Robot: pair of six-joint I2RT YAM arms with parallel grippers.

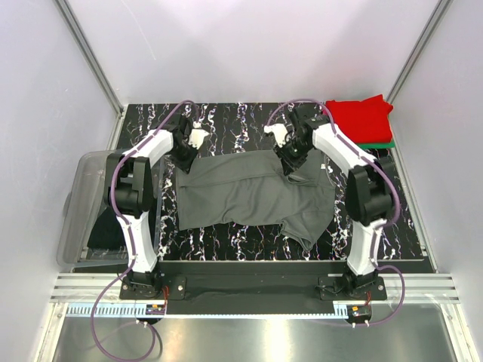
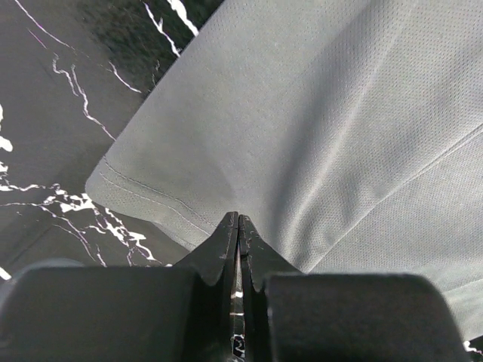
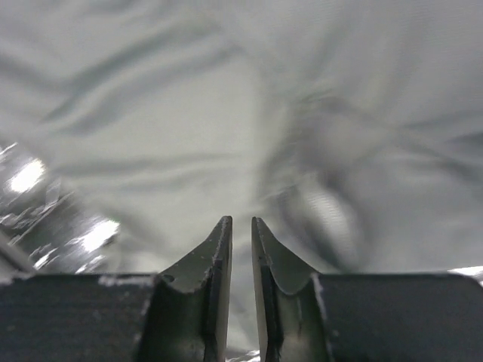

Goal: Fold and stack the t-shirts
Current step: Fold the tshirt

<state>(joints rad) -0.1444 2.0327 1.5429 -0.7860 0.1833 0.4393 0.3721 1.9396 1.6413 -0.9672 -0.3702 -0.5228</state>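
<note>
A dark grey t-shirt (image 1: pixel 249 194) lies spread on the black marbled table (image 1: pixel 226 113). My left gripper (image 1: pixel 184 156) is at the shirt's far left corner. In the left wrist view its jaws (image 2: pixel 238 220) are pressed together at the hem of the shirt (image 2: pixel 317 128), and creases fan out from the tips. My right gripper (image 1: pixel 290 162) is at the shirt's far right, near the collar. Its jaws (image 3: pixel 241 222) stand a narrow gap apart over blurred grey cloth (image 3: pixel 189 113). A folded red t-shirt (image 1: pixel 361 119) lies on a green one (image 1: pixel 381 144) at the far right.
A clear plastic tub (image 1: pixel 81 200) stands on the table's left edge, beside the left arm. White walls close in the far side and both sides. The red and green stack sits just behind the right arm's elbow.
</note>
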